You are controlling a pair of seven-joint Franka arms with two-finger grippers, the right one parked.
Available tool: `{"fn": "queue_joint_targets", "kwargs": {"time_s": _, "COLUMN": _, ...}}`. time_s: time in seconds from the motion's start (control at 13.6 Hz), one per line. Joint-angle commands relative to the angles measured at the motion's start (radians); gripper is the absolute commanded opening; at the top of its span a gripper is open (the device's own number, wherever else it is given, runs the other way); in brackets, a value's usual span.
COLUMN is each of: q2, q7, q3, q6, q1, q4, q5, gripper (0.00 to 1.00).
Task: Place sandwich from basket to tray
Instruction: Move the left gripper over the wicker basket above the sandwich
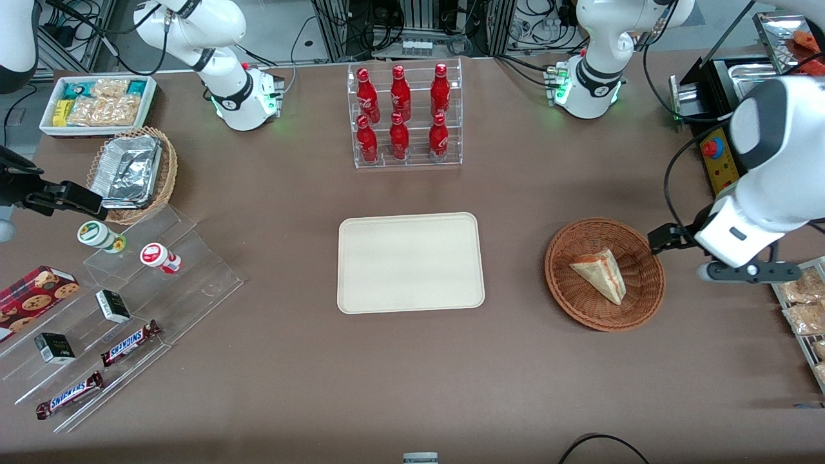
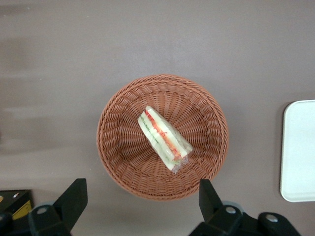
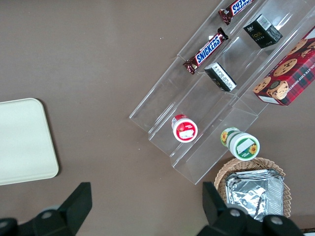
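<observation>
The sandwich [image 1: 599,274] is a wrapped white-bread wedge with red, orange and green filling, lying in the reddish-brown wicker basket [image 1: 567,296]. The cream tray [image 1: 410,263] lies flat beside the basket, toward the parked arm's end, with nothing on it. My left gripper [image 1: 667,240] hangs above the basket's rim on the working arm's side, open and holding nothing. In the left wrist view the sandwich [image 2: 164,139] lies in the middle of the basket [image 2: 118,147], the black fingers [image 2: 74,199] stand wide apart over its rim around my gripper [image 2: 141,201], and the tray's edge [image 2: 299,150] shows.
A clear rack of red bottles [image 1: 403,116] stands farther from the camera than the tray. A stepped acrylic shelf with snacks [image 1: 129,290], a tan basket with foil trays [image 1: 132,174] and a white snack box [image 1: 97,103] lie toward the parked arm's end. Snack packets [image 1: 802,303] lie beside the working arm.
</observation>
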Motion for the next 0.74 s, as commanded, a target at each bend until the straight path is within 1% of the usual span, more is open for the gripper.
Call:
{"fn": "queue_joint_targets", "kwargs": {"time_s": 0.0, "q2": -0.029, "q7": -0.019, "q3": 0.001, "q6": 0.106, "q1": -0.006, "q4": -0.108, "q5": -0.001, "gripper": 1.0}}
{"fn": "queue_joint_targets", "kwargs": {"time_s": 0.15, "q2": -0.02, "q7": -0.083, "q3": -0.013, "q6": 0.164, "q1": -0.006, "q4": -0.154, "q5": 0.003, "gripper": 1.0}}
{"fn": "queue_joint_targets", "kwargs": {"time_s": 0.29, "q2": -0.025, "q7": -0.17, "q3": -0.014, "q6": 0.259, "q1": -0.006, "q4": -0.229, "q5": 0.0, "gripper": 1.0}}
{"fn": "queue_joint_targets", "kwargs": {"time_s": 0.44, "q2": -0.026, "q7": -0.32, "q3": -0.036, "q6": 0.367, "q1": -0.006, "q4": -0.303, "q5": -0.001, "gripper": 1.0}}
{"fn": "queue_joint_targets", "kwargs": {"time_s": 0.66, "q2": -0.042, "q7": -0.437, "q3": -0.045, "q6": 0.499, "q1": -0.006, "q4": -0.412, "q5": -0.001, "gripper": 1.0}}
